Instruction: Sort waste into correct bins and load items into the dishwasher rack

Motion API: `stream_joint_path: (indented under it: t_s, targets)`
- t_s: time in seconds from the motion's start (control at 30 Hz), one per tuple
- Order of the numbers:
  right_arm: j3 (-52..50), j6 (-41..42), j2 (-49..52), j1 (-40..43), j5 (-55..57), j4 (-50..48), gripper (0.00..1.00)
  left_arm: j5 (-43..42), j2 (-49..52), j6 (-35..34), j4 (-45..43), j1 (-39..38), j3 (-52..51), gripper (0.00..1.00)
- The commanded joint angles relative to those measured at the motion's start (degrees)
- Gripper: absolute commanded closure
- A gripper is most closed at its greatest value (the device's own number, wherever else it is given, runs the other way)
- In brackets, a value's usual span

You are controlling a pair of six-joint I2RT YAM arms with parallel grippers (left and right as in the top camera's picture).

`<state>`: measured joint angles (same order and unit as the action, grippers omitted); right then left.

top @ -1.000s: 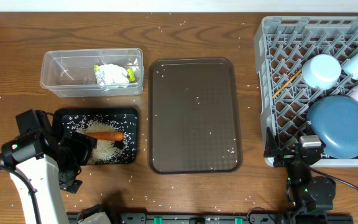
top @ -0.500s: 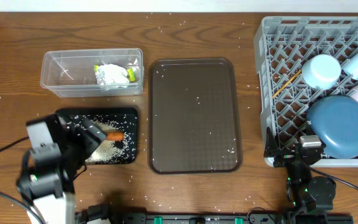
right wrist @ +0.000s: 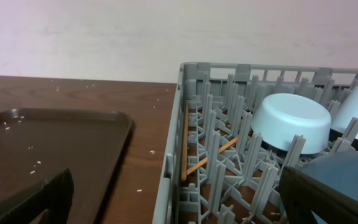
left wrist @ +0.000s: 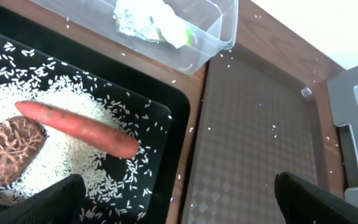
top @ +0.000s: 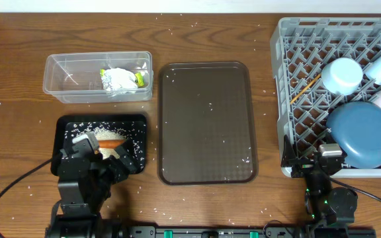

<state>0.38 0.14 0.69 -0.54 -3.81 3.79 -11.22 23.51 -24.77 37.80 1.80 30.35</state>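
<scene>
Wooden tabletop, rice strewn about. Left fingers spread wide and empty at the near edge of the black tray. The carrot lies ahead-left of them, long axis slanting crosswise (left arm's far nearer). Wrist view catches the brown lump, hard to make out overhead. Right fingers wide too, beside the rack.
</scene>
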Motion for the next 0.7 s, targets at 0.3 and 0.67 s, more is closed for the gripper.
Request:
stream_joint_path:
  t_s: [0.3,0.67]
  targets:
    - [-0.1,-0.9,-0.4,0.5,0.5,0.3,0.01,-0.1,-9.5,8.2,-2.5,-1.3,-4.5,0.02]
    - [-0.1,-0.9,-0.4,0.5,0.5,0.3,0.01,-3.6,-21.9,6.5,-28.3,-1.3,-23.6,0.02]
